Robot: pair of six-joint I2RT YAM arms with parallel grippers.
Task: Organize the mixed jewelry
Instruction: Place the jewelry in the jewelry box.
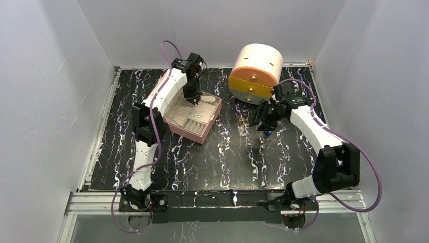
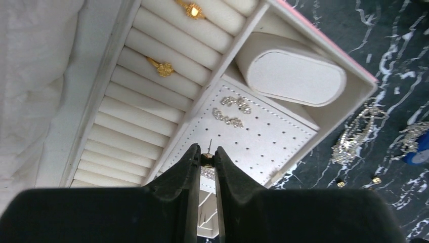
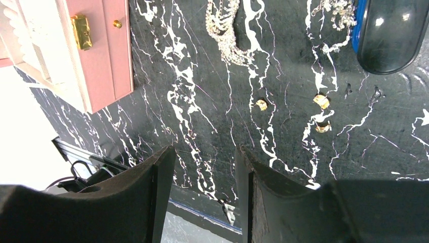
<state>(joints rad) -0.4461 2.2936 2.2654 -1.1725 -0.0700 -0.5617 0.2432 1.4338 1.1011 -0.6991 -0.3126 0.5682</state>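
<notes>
Right now my left gripper point(image 2: 206, 154) is pinched almost shut on a tiny stud earring point(image 2: 208, 160), its pin poking out between the fingertips, just above the dotted pad point(image 2: 283, 136) inside the pink box point(image 1: 202, 135) just left of the table's centre. Silver earrings point(image 2: 227, 120) sit on that pad, and two gold rings point(image 2: 162, 67) are tucked into the ring rolls beside it. My right gripper point(image 3: 204, 152) hangs half open, holding nothing, over three loose gold pieces point(image 3: 261, 105) right of centre, near the chains point(image 3: 225, 30) and a blue object point(image 3: 387, 35).
</notes>
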